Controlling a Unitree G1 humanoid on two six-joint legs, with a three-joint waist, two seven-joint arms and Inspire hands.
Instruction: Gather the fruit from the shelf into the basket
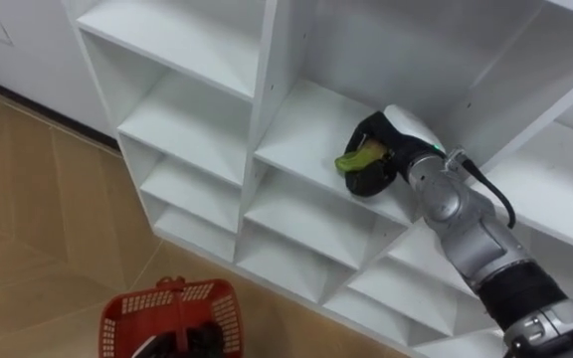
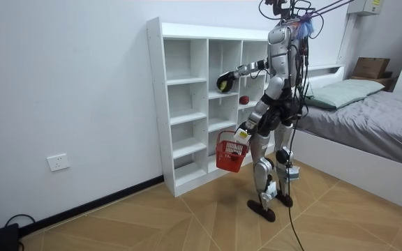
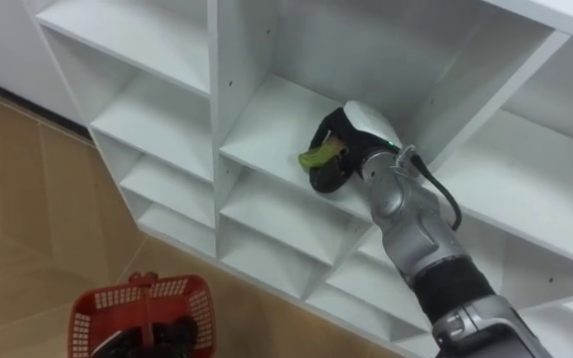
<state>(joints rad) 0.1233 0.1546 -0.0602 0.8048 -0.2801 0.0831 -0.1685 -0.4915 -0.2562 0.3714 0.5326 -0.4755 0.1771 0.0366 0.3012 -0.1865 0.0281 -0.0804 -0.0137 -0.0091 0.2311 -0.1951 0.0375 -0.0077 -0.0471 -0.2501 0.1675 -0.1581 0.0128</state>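
We see right hand [image 1: 391, 149] in closet [image 1: 263, 70] middle column, fingers curled round yellow-green fruit [image 1: 356, 156] near shelf's front edge. Left hand [image 2: 243, 131] grips red basket [image 1: 132, 313] handle, down by closet. Red fruit [image 2: 243, 100] in neighbouring column, upright divider between.

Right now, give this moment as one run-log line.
right robot hand: shut on green fruit | place: closet shelf | left robot hand: shut on red basket

No text, label or number is legible.
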